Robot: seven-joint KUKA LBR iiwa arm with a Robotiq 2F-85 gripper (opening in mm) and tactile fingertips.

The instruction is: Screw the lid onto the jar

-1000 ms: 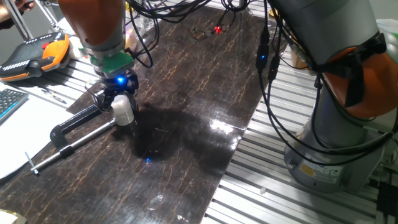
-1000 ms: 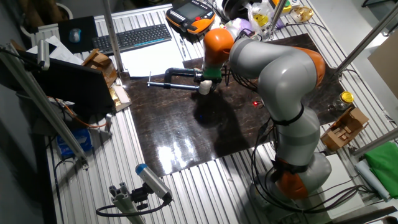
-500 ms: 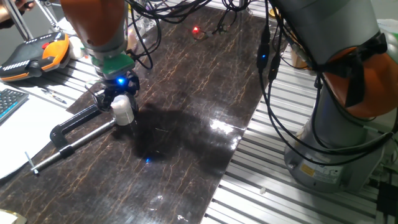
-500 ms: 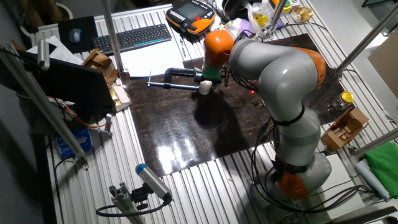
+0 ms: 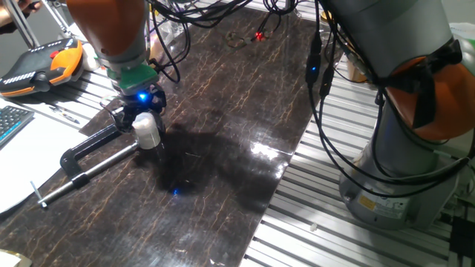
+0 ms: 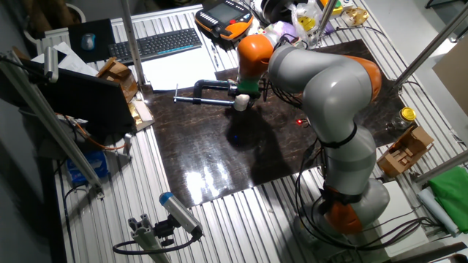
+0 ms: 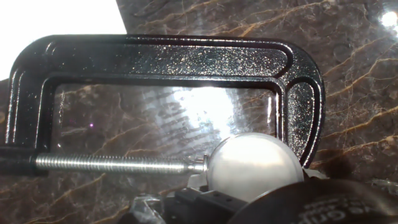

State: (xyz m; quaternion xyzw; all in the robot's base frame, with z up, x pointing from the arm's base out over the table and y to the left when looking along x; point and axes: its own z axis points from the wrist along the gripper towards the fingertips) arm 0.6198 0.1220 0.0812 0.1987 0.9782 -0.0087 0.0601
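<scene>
The small whitish jar (image 5: 148, 138) stands on the dark marble-patterned tabletop (image 5: 223, 133), at the jaw end of a black C-clamp (image 5: 87, 150). The pale lid (image 5: 143, 123) sits on top of it. My gripper (image 5: 143, 117) comes straight down over the jar, its black fingers on either side of the lid and shut on it. In the hand view the lid (image 7: 252, 165) fills the lower middle as a pale round dome beside the clamp's screw tip, with the clamp frame (image 7: 186, 56) behind it and a dark finger (image 7: 329, 202) at the bottom edge. The other fixed view shows the jar (image 6: 240, 104) under my hand.
An orange teach pendant (image 5: 44, 63) and white paper (image 5: 15, 163) lie left of the clamp. A keyboard (image 6: 157, 44) sits beyond. Cables (image 5: 245, 33) hang at the far table end. A clear jar with a gold lid (image 6: 406, 117) stands far right. The robot base (image 5: 401, 170) is right.
The gripper, lid and jar stay in the same spot. Only a red light spot at the far end of the table has shifted.
</scene>
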